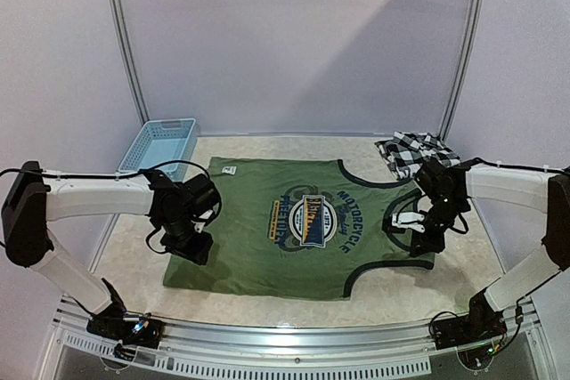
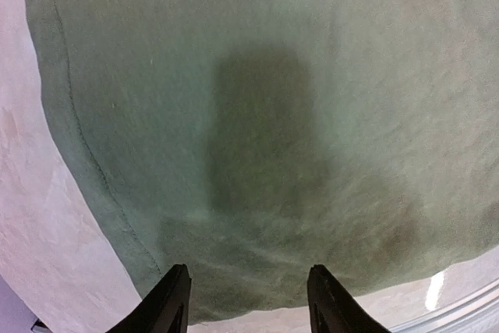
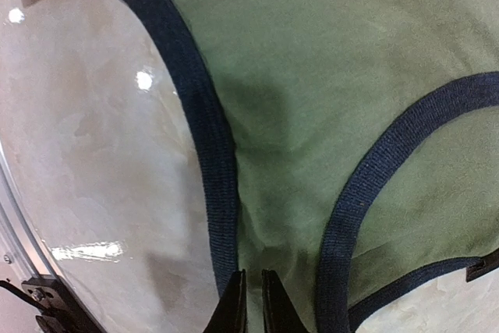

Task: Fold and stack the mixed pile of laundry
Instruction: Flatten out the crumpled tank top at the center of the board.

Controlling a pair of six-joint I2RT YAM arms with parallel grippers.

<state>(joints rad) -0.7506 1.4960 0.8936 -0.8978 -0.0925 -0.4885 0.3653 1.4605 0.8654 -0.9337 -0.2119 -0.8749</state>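
Two garments lie on the counter (image 1: 267, 149). Spread flat at its middle, the olive-green sleeveless shirt (image 1: 294, 229) has its emblem facing up, its hem toward the left arm and its neck and straps toward the right arm. Crumpled at the far right corner, the black-and-white checked shirt (image 1: 411, 150) sits just beside the green shirt's far strap. At the hem's near corner the left hand (image 2: 245, 309) hangs released over the cloth, fingers spread apart. Over the near shoulder strap, the right hand (image 3: 251, 302) has its fingers drawn almost together right at the navy binding (image 3: 207, 138); whether cloth is pinched between them cannot be told. A light blue basket (image 1: 160, 144) stands at the far left.
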